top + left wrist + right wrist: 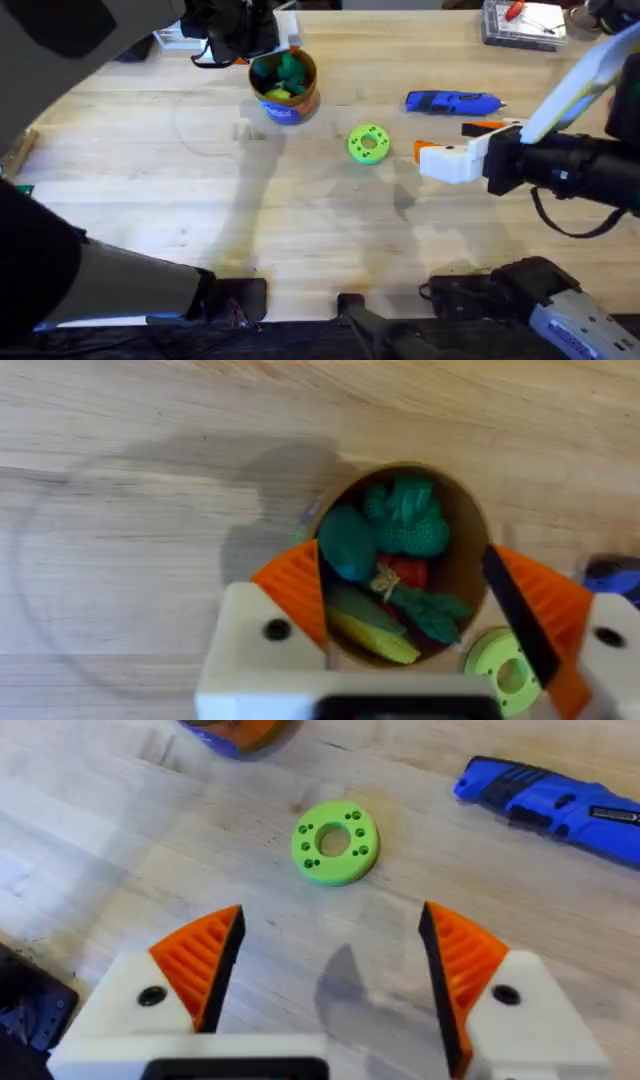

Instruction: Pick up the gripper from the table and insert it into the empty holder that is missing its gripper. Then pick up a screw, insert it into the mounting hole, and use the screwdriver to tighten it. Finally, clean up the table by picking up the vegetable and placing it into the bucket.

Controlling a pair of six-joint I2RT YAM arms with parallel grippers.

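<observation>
My left gripper (420, 630) hangs spread wide right above the bucket (284, 85), which stands near the tabletop's far edge, left of middle. Inside the bucket lie toy vegetables; the dark teal-green vegetable (347, 542) rests against its wall, I think touching the knobbly green one. My right gripper (325, 975) hovers released over bare table (150, 200), empty. Between it and the bucket lies the lime-green disc (335, 842); the blue screwdriver (452, 101) lies flat toward the far right edge
</observation>
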